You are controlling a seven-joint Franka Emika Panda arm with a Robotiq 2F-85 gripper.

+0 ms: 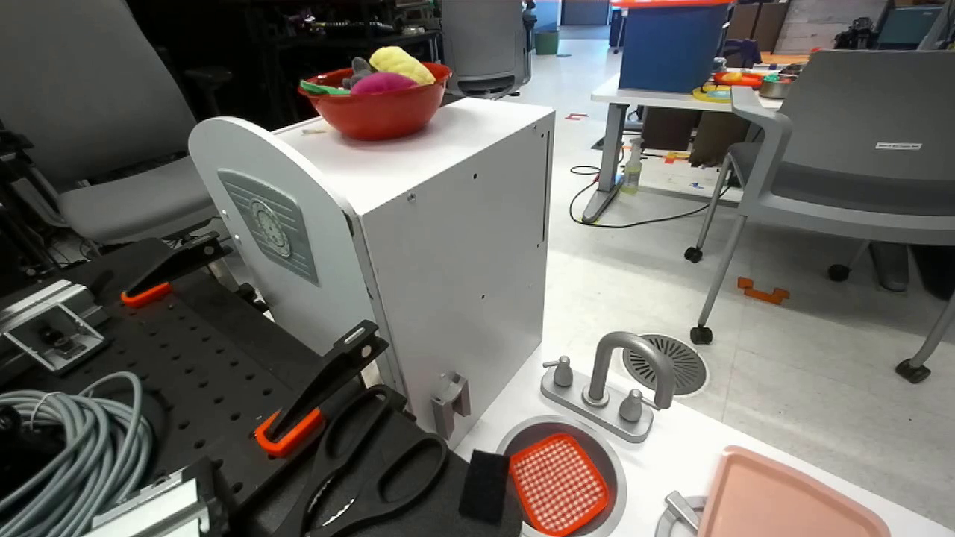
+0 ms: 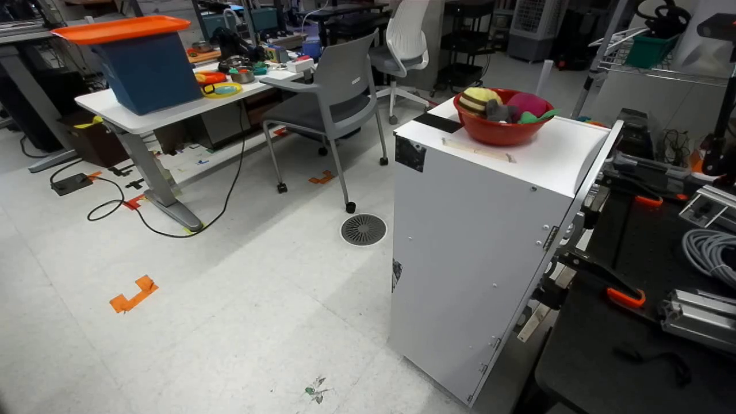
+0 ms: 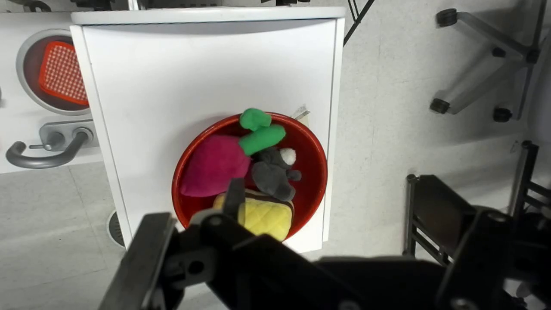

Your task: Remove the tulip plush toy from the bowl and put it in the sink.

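Observation:
The tulip plush toy [image 3: 215, 165], magenta with green stem and leaves, lies in the red bowl [image 3: 313, 172]. It shares the bowl with a grey plush [image 3: 273, 176] and a yellow rounded item [image 3: 267, 215]. Toy [image 1: 382, 83] [image 2: 526, 104] and bowl [image 1: 388, 115] [image 2: 500, 133] show in both exterior views, on a white cabinet. My gripper [image 3: 351, 206] is open and empty, its jaws wide apart; one finger overlaps the toy's edge and the yellow item in the wrist view. Contact cannot be told. The sink [image 1: 606, 453] is a grey round basin holding an orange-red checked basket [image 1: 559, 483].
The tall white cabinet [image 1: 462, 201] stands beside the sink. A grey faucet [image 1: 634, 350] rises at the sink's edge. A pale pink tray [image 1: 783, 500] lies on the white counter. Black clamps [image 1: 321, 395] and coiled grey cable [image 1: 89, 440] are on the dark table.

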